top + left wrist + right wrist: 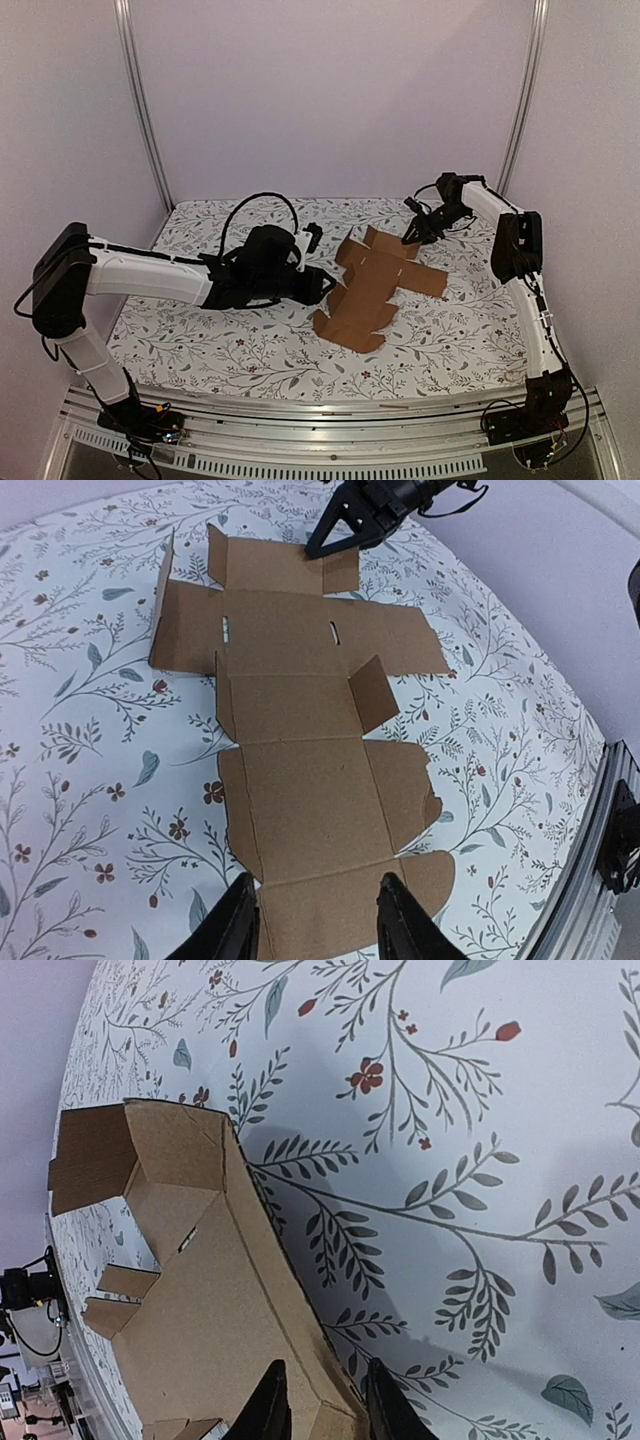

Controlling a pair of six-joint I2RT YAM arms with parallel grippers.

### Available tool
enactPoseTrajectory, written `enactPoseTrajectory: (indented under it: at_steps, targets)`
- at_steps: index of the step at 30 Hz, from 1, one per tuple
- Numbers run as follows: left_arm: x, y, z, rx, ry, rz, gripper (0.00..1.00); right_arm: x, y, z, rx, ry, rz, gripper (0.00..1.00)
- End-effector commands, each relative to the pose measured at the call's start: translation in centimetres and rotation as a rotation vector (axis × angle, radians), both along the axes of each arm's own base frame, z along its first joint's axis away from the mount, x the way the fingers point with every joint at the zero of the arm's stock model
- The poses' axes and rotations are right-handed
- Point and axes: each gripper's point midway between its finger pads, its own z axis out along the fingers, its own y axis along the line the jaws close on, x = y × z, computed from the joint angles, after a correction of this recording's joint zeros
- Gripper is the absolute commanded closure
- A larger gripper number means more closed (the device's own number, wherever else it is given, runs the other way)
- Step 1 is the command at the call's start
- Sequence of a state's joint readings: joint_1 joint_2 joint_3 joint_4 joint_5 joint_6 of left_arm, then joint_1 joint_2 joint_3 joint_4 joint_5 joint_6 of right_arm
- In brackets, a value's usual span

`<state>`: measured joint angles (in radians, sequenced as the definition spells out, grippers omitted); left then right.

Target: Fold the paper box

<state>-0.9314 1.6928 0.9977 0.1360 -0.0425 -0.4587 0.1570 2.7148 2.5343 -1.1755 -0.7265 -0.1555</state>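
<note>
The paper box (375,285) lies unfolded on the floral table, a flat brown cut-out with a few small flaps standing up. In the left wrist view the paper box (300,740) stretches away from my left gripper (318,925), which is open, its fingers either side of the nearest panel. My left gripper (320,283) sits at the cut-out's left end. My right gripper (413,235) is at the far edge flap. In the right wrist view my right gripper (322,1405) straddles the raised edge strip of the paper box (200,1290), a gap still between its jaws.
The floral table cover (220,340) runs out to pale walls at the back and sides. Two metal posts (140,110) stand at the back corners. An aluminium rail (330,410) crosses the near edge by the arm bases.
</note>
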Motion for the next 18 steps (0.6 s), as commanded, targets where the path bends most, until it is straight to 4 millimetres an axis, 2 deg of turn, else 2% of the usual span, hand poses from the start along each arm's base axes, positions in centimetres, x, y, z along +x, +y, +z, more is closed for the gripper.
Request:
enactPoseTrajectory:
  at_steps: [1, 4, 12, 18]
  targets:
    - [-1.0, 0.5, 1.2, -0.016, -0.018, 0.007, 0.60, -0.2, 1.4, 1.1, 0.045, -0.010, 0.020, 0.76]
    - [-1.3, 1.0, 1.3, -0.017, -0.019, 0.013, 0.60, -1.2, 1.7, 1.3, 0.007, -0.017, 0.059, 0.79]
    - [-2.1, 2.2, 0.8, -0.018, -0.016, 0.032, 0.60, -5.2, 3.3, 1.0, -0.178, -0.097, 0.281, 0.89]
    - [-2.6, 3.1, 0.4, -0.021, -0.013, 0.045, 0.60, -6.6, 3.5, 3.5, -0.209, -0.157, 0.329, 0.93]
